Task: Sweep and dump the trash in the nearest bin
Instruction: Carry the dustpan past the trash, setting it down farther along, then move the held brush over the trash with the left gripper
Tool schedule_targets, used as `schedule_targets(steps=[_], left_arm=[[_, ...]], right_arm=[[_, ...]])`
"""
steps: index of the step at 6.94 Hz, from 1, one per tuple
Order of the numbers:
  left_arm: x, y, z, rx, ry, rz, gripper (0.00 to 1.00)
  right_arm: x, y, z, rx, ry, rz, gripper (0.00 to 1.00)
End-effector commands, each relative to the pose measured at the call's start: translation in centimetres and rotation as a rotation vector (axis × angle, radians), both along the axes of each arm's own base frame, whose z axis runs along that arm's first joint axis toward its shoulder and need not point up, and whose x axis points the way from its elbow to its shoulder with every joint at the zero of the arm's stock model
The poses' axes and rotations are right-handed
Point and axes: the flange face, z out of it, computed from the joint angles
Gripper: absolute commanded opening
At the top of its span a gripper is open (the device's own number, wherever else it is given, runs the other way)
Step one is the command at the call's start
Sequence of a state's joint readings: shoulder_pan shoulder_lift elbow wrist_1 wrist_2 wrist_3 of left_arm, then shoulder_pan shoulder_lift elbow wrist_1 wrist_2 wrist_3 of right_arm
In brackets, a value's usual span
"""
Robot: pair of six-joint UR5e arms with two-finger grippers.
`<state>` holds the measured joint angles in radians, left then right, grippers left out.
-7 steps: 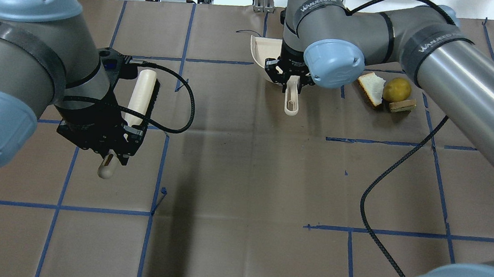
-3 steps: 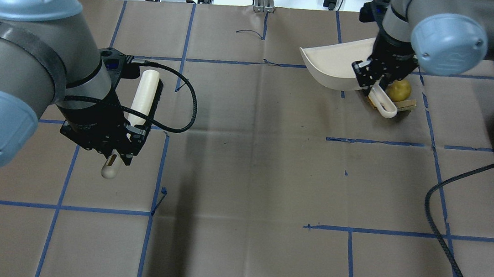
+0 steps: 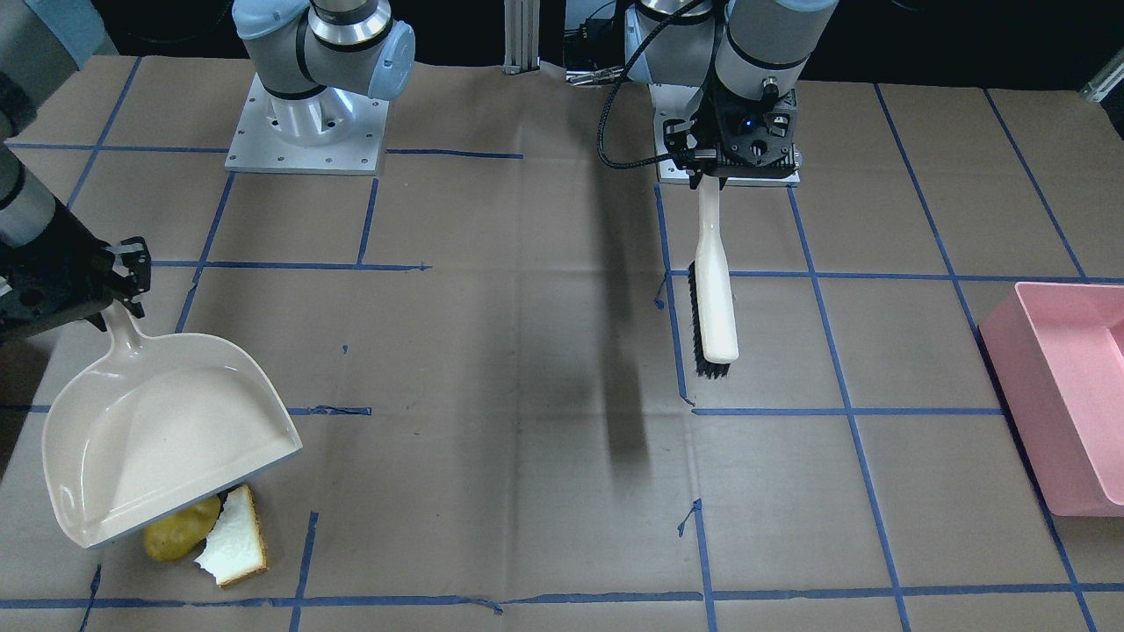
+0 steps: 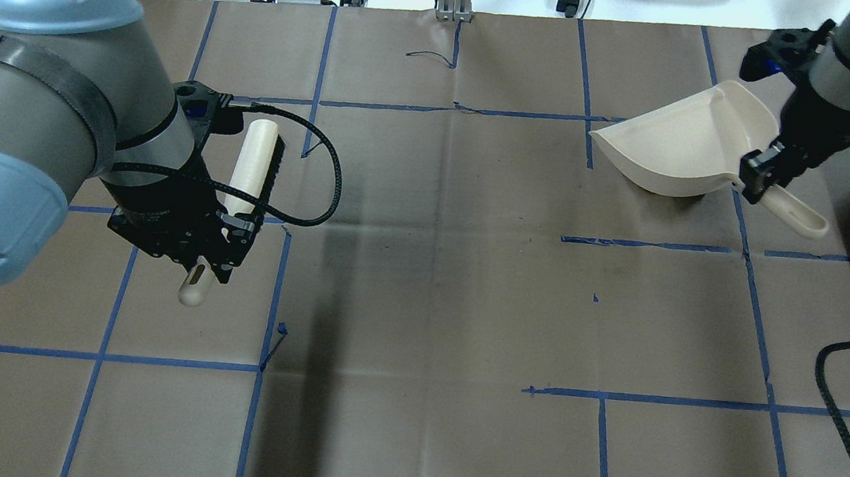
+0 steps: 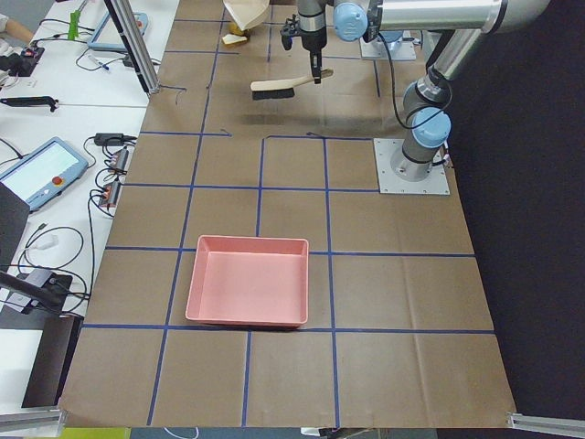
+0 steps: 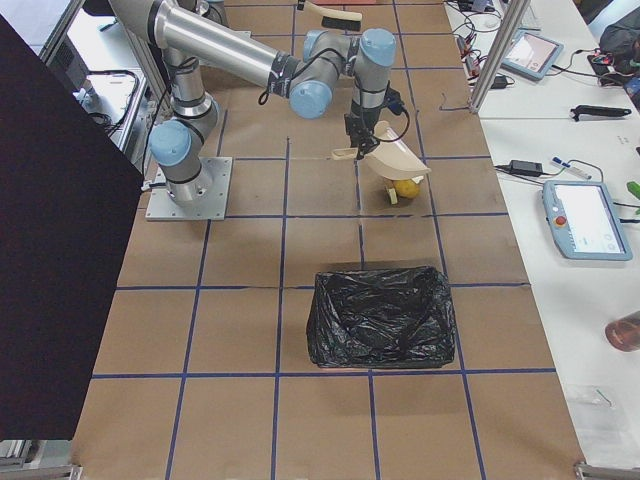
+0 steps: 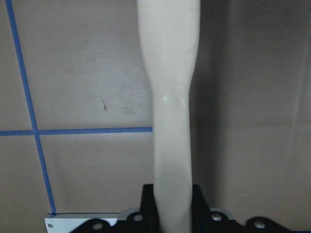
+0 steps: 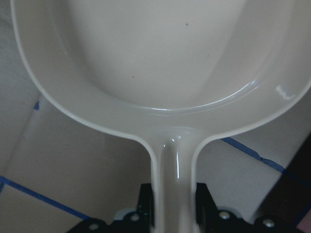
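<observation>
Ok, status: right gripper (image 8: 173, 204) is clamped on the dustpan (image 3: 167, 439) handle, and the pan is empty. The trash sits at the pan's mouth, on the side away from the handle: potato lump (image 3: 180, 537) and bread slice (image 3: 235, 549) are half tucked under the front lip (only two pieces show). The pan looks tilted over them, not flat on the table. Left gripper (image 7: 172, 206) is pinched on the brush (image 3: 713, 298) handle, bristle head pointing away from the robot, well apart from the dustpan. So the left arm likely has to cross to the pan and push the trash back toward the lip. The black-bag bin (image 6: 380, 315) is near the dustpan, the pink bin (image 3: 1067, 395) far off.
</observation>
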<state>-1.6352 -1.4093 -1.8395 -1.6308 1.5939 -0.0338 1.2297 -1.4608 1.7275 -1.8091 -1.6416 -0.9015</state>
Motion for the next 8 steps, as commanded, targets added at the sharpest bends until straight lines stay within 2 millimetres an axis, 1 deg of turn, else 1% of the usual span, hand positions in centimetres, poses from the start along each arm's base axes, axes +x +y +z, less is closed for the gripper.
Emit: schedule_targets(steps=[1,2,3,4,5,6,7,8], left_arm=[[-0.6,-1.2,-0.4,0.000,0.038,0.002,0.00],[-1.7,-2.5,-0.5,-0.003,0.038,-0.021,0.00],[-3.2,-3.5,-0.3,-0.012,0.036,-0.052,0.00],[-4.9,-5.0,-0.6,-0.037,0.042,-0.083,0.00],[-6.9,-6.4,-1.4,-0.053,0.045,-0.120,0.00],[-9.4,-7.5,-1.8,-0.075,0.048,-0.162,0.00],[-11.3,-8.3,-1.7,-0.081,0.046,-0.158,0.00],[-13.0,-9.0,-1.9,-0.081,0.044,-0.164,0.00]], right_arm=[[-5.4,0.8,-0.4,0.021,-0.020,0.256,0.03],[-7.5,0.6,-0.2,-0.013,0.007,0.358,0.03],[-9.8,0.1,-0.8,-0.014,0.060,0.478,0.03],[-11.7,-0.4,-1.9,-0.007,0.083,0.537,0.03],[-14.4,-0.6,-2.9,-0.020,0.105,0.556,0.03],[-16.8,-1.1,-4.4,-0.025,0.124,0.573,0.03],[-17.6,-1.4,-4.7,-0.024,0.149,0.617,0.03],[-17.7,-1.5,-4.5,-0.023,0.157,0.680,0.03]])
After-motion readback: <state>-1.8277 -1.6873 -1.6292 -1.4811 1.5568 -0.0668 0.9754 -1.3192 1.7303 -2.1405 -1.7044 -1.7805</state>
